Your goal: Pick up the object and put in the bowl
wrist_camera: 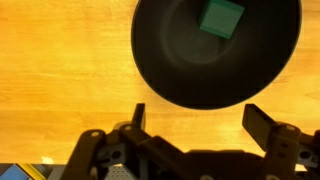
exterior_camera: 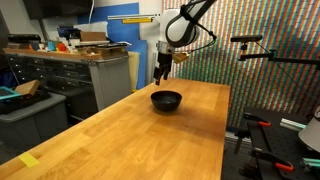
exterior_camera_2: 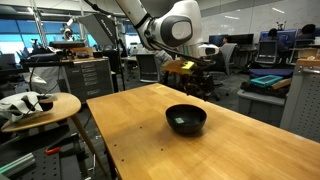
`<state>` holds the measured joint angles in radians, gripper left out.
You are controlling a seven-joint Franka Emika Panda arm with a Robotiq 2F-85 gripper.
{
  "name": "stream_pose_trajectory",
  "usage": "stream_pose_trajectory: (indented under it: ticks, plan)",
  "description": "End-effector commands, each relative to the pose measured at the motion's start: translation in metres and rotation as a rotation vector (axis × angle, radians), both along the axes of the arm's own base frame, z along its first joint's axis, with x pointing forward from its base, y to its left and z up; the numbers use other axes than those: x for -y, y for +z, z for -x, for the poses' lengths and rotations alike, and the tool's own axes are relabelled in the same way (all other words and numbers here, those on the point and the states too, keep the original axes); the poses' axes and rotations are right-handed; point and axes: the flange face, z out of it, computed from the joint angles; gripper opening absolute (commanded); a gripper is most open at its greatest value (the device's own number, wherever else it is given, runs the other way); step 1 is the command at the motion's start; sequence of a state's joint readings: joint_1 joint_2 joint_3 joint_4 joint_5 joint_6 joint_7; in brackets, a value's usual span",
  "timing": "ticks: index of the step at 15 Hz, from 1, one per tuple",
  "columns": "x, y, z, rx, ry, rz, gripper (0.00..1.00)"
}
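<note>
The tiny green block [wrist_camera: 221, 18] lies inside the glossy black round bowl [wrist_camera: 175, 75] on the wooden tabletop [wrist_camera: 60, 60]. The gripper [wrist_camera: 200, 115] hangs above the bowl's rim, spread wide and empty, clear of the block.

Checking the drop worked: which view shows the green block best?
The wrist view: the green block lies large inside the bowl, seen from above. In an exterior view it is a faint speck; in an exterior view the bowl hides it.

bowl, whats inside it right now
A green block lies inside the black bowl, off centre; nothing else shows in the bowl in the wrist view. The picture's edge cuts off part of the bowl, and the block covers the floor beneath it.
</note>
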<state>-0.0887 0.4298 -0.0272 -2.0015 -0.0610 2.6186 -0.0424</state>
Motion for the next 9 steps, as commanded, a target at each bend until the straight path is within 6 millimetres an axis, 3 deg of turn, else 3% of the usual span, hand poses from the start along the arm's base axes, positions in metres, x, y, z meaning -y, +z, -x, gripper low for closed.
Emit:
stream_pose_trajectory:
  ticks: [1,6,7,9]
  plan:
    - [0.004,0.030,-0.005,-0.008,-0.003,0.012,1.00]
    - [-0.001,0.050,-0.003,-0.040,-0.006,0.012,1.00]
    - [0.002,0.033,-0.004,-0.027,-0.005,0.003,1.00]
    - [0.000,0.038,-0.003,-0.033,-0.003,0.003,1.00]
